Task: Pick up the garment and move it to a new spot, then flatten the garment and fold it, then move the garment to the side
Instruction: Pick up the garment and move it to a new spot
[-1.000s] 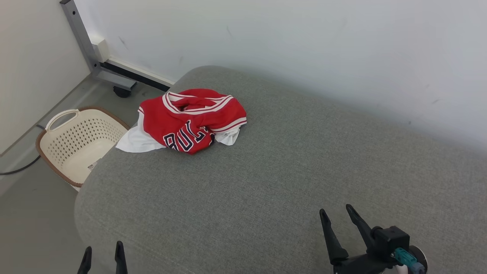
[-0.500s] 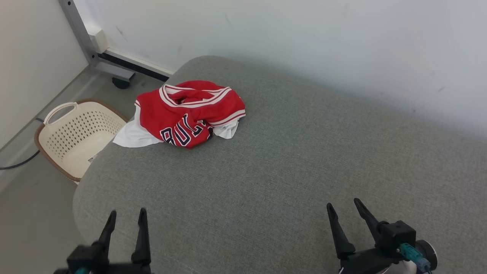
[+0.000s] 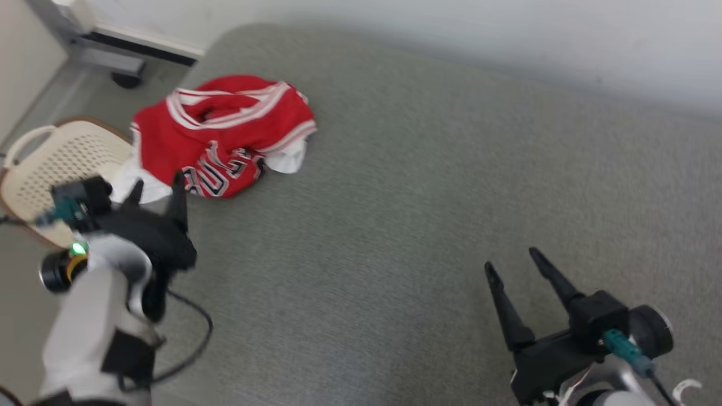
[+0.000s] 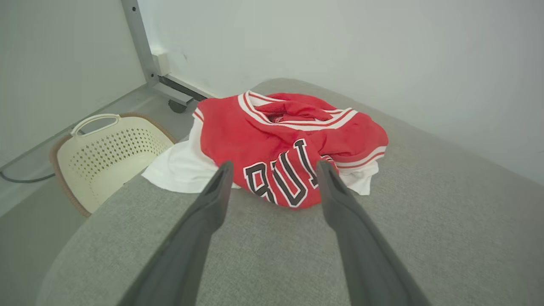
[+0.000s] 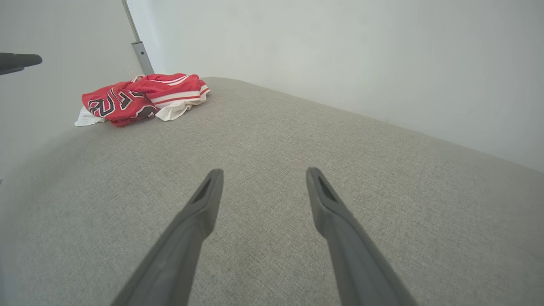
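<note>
The left gripper (image 3: 158, 184) has swung up, fingers spread, toward the crumpled red-and-white basketball jersey (image 3: 220, 127) at ten o'clock on the grey upholstered cushion (image 3: 395, 214). The right gripper (image 3: 510, 258) waits spread at five o'clock. The jersey is likely light, limp and slippery: pinch a raised fold. The cream perforated plastic basket (image 3: 53, 160) at nine o'clock shows nothing inside.

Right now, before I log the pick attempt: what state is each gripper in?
Left gripper: open, holding nothing, pointed at the red jersey.
Right gripper: open, holding nothing, above the grey cushion.
</note>
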`<state>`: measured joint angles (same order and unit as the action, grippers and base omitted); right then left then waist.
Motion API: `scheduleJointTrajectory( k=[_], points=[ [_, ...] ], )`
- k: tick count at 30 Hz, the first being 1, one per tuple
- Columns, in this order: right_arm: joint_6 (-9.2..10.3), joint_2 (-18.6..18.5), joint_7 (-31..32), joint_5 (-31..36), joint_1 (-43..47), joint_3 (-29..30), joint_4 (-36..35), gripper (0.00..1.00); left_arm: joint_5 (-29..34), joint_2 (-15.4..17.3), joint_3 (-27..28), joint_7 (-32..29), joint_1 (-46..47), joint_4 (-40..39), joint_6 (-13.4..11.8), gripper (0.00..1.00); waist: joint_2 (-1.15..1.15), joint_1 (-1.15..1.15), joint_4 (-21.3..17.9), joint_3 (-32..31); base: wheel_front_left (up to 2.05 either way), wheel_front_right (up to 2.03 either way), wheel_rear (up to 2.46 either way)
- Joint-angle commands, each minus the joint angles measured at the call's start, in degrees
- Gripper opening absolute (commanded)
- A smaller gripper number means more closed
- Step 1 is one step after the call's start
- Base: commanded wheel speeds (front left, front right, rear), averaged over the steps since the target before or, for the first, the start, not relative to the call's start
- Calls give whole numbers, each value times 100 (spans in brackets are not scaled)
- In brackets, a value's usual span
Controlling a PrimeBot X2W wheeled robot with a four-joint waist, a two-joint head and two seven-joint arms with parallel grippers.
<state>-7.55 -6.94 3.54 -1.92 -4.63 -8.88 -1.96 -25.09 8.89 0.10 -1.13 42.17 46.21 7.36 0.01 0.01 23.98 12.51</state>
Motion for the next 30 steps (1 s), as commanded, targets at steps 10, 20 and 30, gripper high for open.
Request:
scheduleJointTrajectory(
  k=[10, 20, 30],
  points=[
    [14, -160, 233, 108, 81, 186, -841, 100, -518, 531, 462, -837, 1430, 987, -264, 100, -1, -1, -1254, 1642, 0, 0, 0],
    [14, -108, 176, 142, 198, 269, -1046, 100, -753, 880, 638, -1811, 1905, 1653, -708, 100, -1, -1, -1533, 1877, 0, 0, 0],
    [14, -99, 80, 56, 106, 181, -866, 100, -595, 811, 488, -1251, 1601, 1860, -834, 0, -1, -1, -1648, 1675, 0, 0, 0]
  ],
)
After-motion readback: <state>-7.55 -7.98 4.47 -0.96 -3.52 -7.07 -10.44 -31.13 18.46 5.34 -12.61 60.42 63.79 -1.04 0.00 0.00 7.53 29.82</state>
